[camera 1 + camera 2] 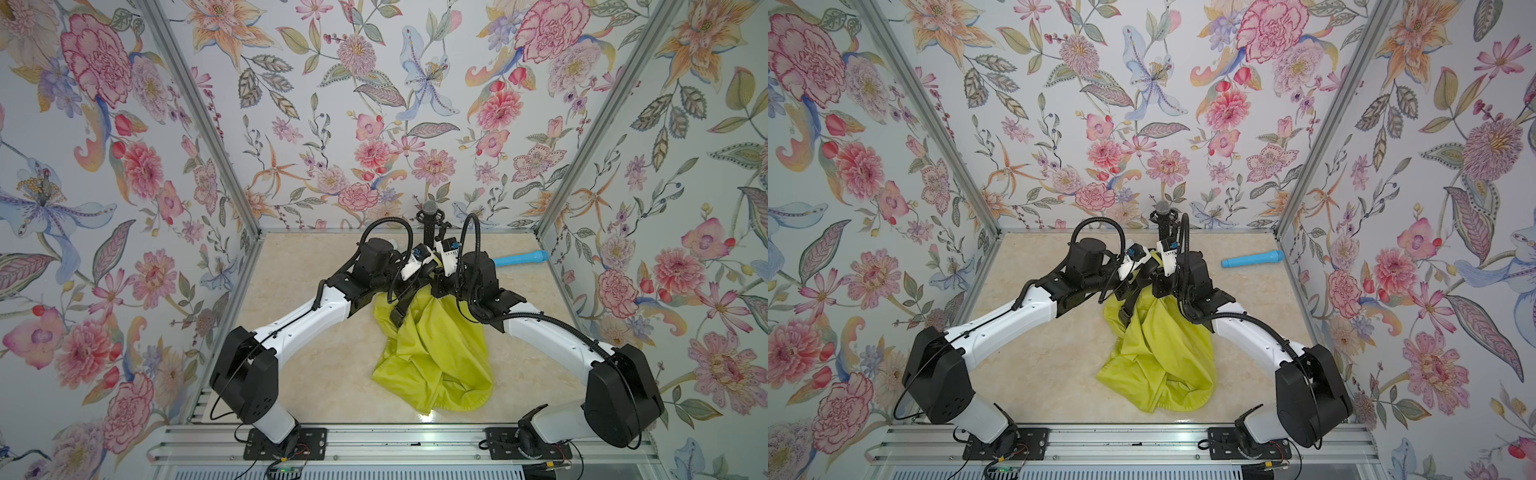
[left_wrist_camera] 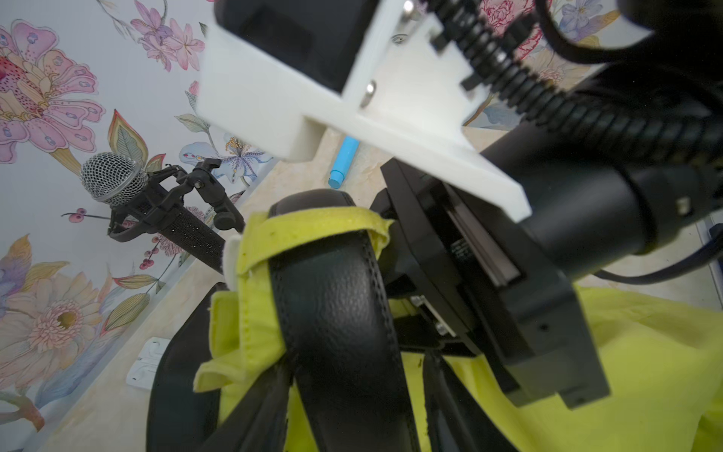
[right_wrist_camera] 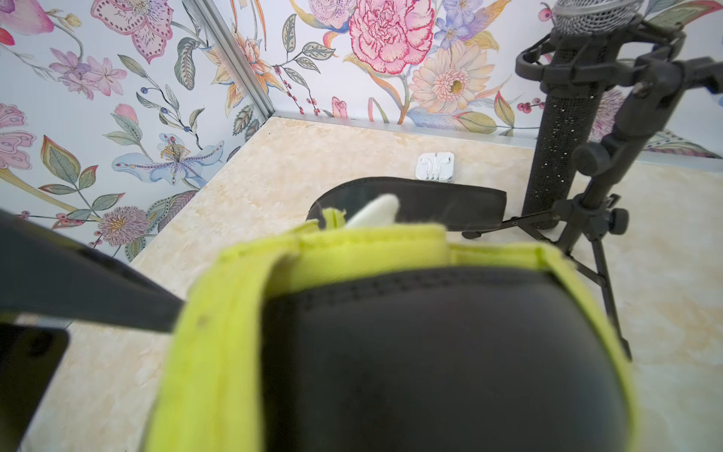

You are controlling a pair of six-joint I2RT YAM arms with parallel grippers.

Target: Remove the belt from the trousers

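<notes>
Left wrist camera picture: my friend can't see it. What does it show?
A black belt, close up, arches through a loop of the yellow-green trousers. Behind it, a microphone on a stand, a blue tube and a white earbud case sit on the beige table.

Black belt (image 2: 336, 313) threaded through bunched, half-raised chartreuse trousers (image 1: 436, 353).

Floral wallpaper (image 1: 374, 104) in pinks, blues and greens covers all three walls, joined at the corners by slanting aluminium posts (image 1: 199, 116). The floor is a cream marbled surface (image 1: 316, 374), evenly lit, bordered in front by a metal rail (image 1: 395, 444).
</notes>
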